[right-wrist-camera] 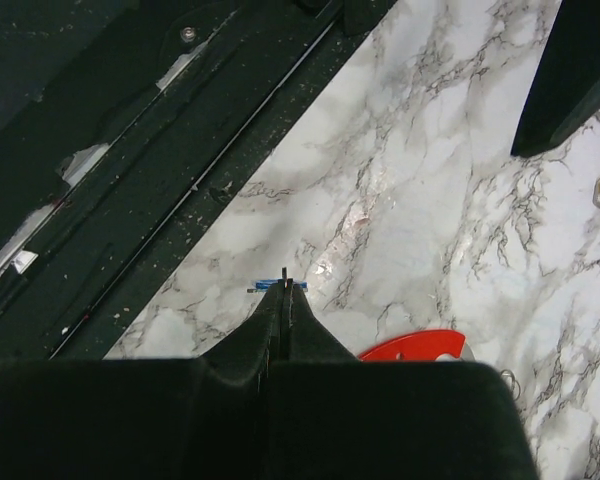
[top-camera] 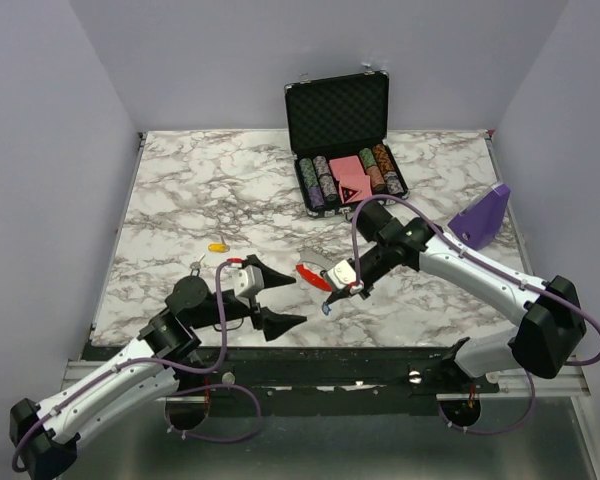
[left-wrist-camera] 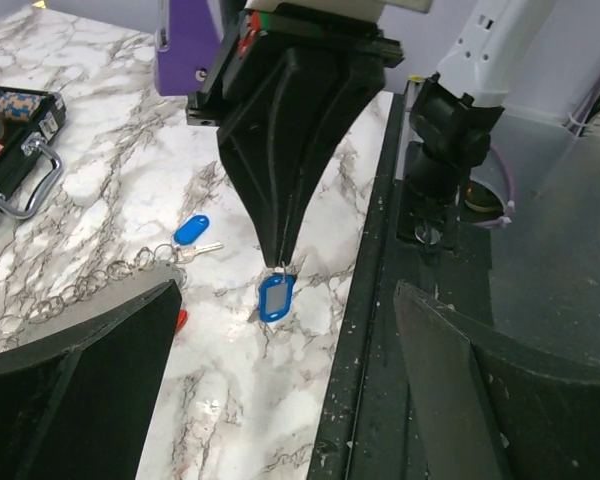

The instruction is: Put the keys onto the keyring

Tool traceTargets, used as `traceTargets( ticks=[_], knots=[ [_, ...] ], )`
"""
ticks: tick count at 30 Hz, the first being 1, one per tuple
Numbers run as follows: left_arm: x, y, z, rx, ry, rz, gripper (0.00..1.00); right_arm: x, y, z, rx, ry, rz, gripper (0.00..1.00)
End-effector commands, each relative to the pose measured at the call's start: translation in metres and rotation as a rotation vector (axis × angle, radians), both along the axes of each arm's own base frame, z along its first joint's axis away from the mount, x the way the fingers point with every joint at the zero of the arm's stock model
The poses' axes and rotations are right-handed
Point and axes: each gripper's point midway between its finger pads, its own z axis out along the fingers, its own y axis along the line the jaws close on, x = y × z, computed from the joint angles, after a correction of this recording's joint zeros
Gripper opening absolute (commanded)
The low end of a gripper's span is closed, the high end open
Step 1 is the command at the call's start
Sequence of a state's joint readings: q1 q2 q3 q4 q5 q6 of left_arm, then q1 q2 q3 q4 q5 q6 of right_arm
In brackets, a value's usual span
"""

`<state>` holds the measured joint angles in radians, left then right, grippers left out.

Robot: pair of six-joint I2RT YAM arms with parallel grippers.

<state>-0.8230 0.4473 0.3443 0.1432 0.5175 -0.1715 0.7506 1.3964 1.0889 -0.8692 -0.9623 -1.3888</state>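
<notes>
My right gripper (top-camera: 330,300) is shut on the small metal piece of a key with a blue tag (left-wrist-camera: 276,298). The tag hangs well above the marble near the table's front edge and shows edge-on past my fingertips (right-wrist-camera: 285,290). The keyring's red part (top-camera: 315,275) lies just left of that gripper, and it shows again as the red arc (right-wrist-camera: 420,347). My left gripper (top-camera: 298,300) stands open, level with the hanging tag, nothing between its fingers (left-wrist-camera: 70,390). A second blue-tagged key (left-wrist-camera: 190,230) lies on a chain (left-wrist-camera: 80,290). A yellow-tagged key (top-camera: 217,247) lies further left.
An open black case of poker chips (top-camera: 342,150) stands at the back centre. A purple object (top-camera: 480,215) rests at the right edge. The black frame rail (left-wrist-camera: 380,300) runs along the table's front edge, close to the hanging tag.
</notes>
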Motion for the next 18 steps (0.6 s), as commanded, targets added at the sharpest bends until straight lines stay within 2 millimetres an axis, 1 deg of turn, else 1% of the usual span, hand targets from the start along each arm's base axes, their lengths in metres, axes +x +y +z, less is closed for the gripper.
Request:
traceTargets(
  ticks=[1,4,7,12,14,15,18],
  knots=[
    [0.015,-0.01,-0.003,-0.019,-0.006,0.056,0.9,-0.005,-0.001,0.003,0.032,0.035,0.009,0.01],
    [0.019,-0.015,-0.024,0.056,-0.002,0.078,0.74,-0.003,0.0,0.002,0.027,0.046,-0.006,0.01],
    [0.019,-0.02,-0.034,0.098,-0.038,0.091,0.6,0.0,0.001,0.001,0.023,0.062,-0.022,0.01],
    [0.015,-0.029,-0.034,0.12,-0.105,0.071,0.5,0.003,0.002,0.0,0.011,0.082,-0.057,0.01],
    [0.014,-0.033,-0.037,0.135,-0.098,0.06,0.45,0.005,0.003,0.0,0.013,0.09,-0.065,0.01],
    [0.016,-0.034,-0.038,0.15,-0.123,0.056,0.43,0.005,0.003,0.001,0.013,0.096,-0.071,0.01],
    [0.015,-0.041,-0.044,0.173,-0.108,0.039,0.43,0.008,0.004,0.0,0.01,0.096,-0.087,0.01]
  ],
)
